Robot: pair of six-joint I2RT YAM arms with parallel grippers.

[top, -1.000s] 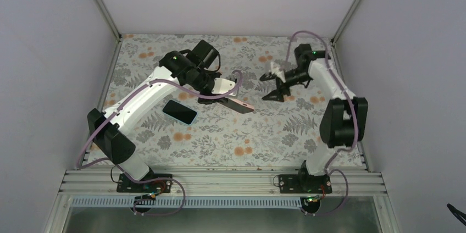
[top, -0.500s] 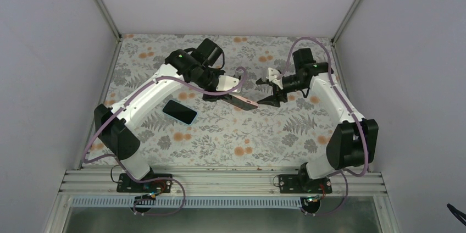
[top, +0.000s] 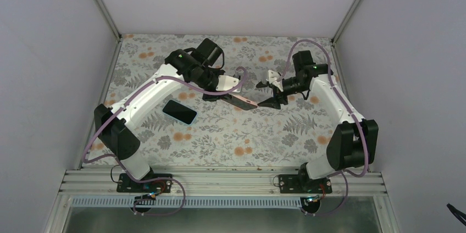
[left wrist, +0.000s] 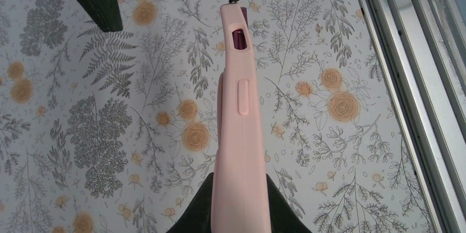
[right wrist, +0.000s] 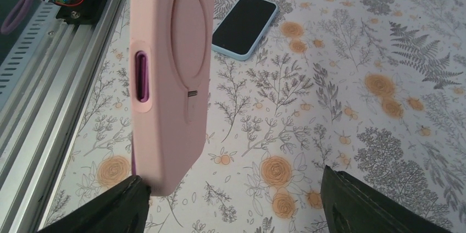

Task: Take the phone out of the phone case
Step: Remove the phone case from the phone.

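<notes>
My left gripper (top: 221, 93) is shut on a pink phone case (top: 242, 101) and holds it edge-up above the table; in the left wrist view the case (left wrist: 240, 134) runs out from between the jaws of the left gripper (left wrist: 240, 214). A purple phone shows through the case's side cutout (left wrist: 238, 39). My right gripper (top: 266, 94) is open at the case's free end. In the right wrist view the case (right wrist: 167, 68) hangs just inside the left finger (right wrist: 99, 211), with the right gripper (right wrist: 233, 203) spread wide. I cannot tell whether that finger touches the case.
A second phone in a light blue case (top: 179, 111) lies screen-up on the floral table, left of the held case; it also shows in the right wrist view (right wrist: 244, 24). The aluminium rail (left wrist: 417, 79) runs along the table's near edge.
My right arm has shifted a little, its open gripper starting to close at the free end of the pink case. My left arm shifted a little right and back, still holding the case.
</notes>
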